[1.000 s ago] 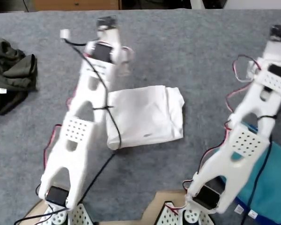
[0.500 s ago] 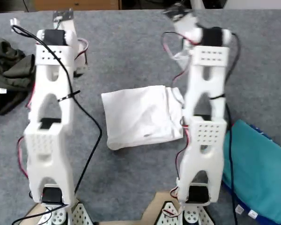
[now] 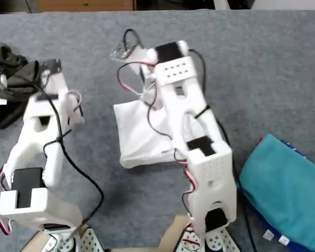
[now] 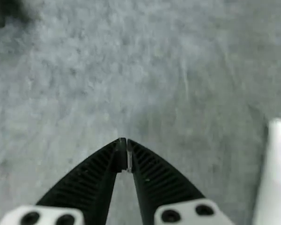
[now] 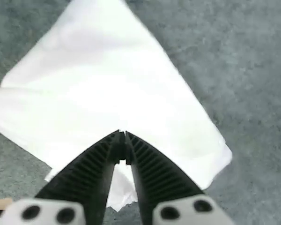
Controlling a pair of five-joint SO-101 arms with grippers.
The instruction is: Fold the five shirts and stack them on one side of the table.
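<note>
The white shirt (image 3: pixel 132 134) lay folded into a rough rectangle near the middle of the table (image 3: pixel 262 63), its near long edge rolled into a soft ridge. The right arm (image 3: pixel 189 115) stretched over the shirt's right half, hiding that part in the high view, with red and black wires (image 3: pixel 127 68) looping beside its far end. In the right wrist view the right gripper (image 5: pixel 122 149) hung above the white cloth with its two black ribbed fingers pressed together, clenched on nothing; whether the tips touched the fabric could not be told.

The left arm (image 3: pixel 39 131) stood toward the left edge of the table, apart from the white shirt. The left gripper (image 4: pixel 123 152) was likewise clenched with nothing between its fingers, over bare grey surface, with a strip of the white shirt visible well off to one side.

A dark green shirt (image 3: pixel 10 84) sat crumpled (not folded at all) against the left edge, toward the far corner, just beside the left arm's far end. A teal shirt (image 3: pixel 286 191) lay folded flat at the near right corner, partly off the right edge of the view, clear of the right arm's base.
</note>
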